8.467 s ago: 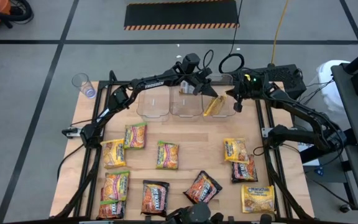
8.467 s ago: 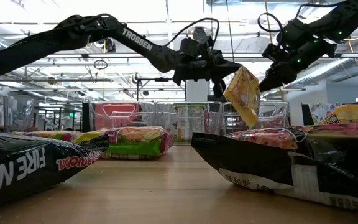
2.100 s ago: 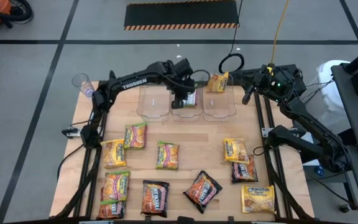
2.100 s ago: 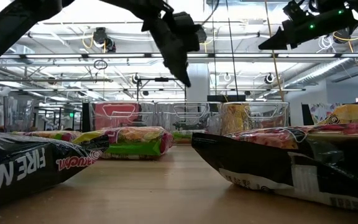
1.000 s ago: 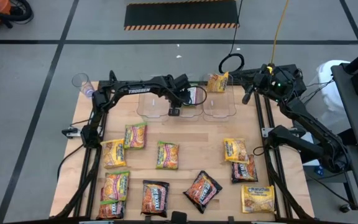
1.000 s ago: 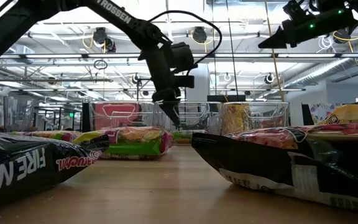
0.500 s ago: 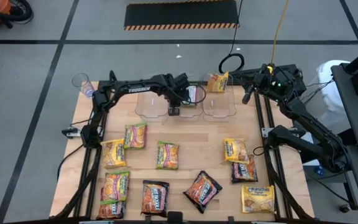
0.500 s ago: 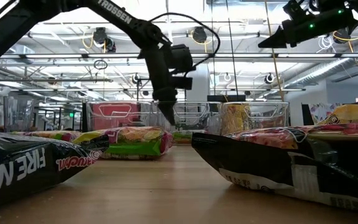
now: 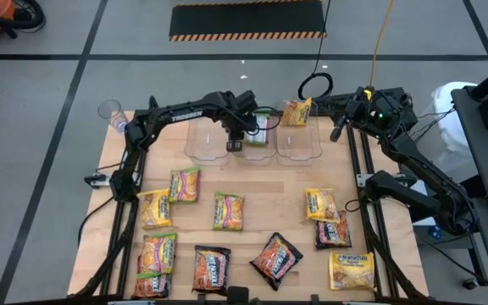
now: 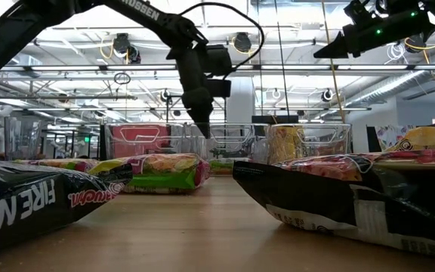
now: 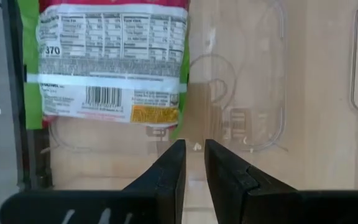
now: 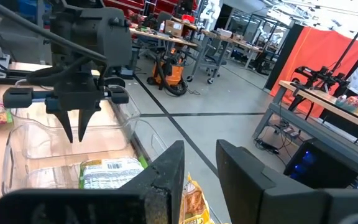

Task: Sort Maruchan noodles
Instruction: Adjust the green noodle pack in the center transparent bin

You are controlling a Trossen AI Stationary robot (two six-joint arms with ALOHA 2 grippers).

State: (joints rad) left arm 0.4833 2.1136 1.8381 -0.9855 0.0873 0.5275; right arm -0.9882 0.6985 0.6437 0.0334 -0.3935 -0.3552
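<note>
Green-edged Maruchan packet now lies released in the middle clear bin, the left tool lifting off nearly closed and empty while the right tool waits, narrowly parted, behind the yellow-orange packet, so ten packets remain on the desk.

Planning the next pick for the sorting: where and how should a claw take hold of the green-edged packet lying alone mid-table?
The green-edged packet lies flat on the table, apart from its neighbours. Probably best to come straight down from above and pinch across its narrower width, near the middle, where the crinkly wrap bulges. Its edges are free, so both fingers have room.
</note>
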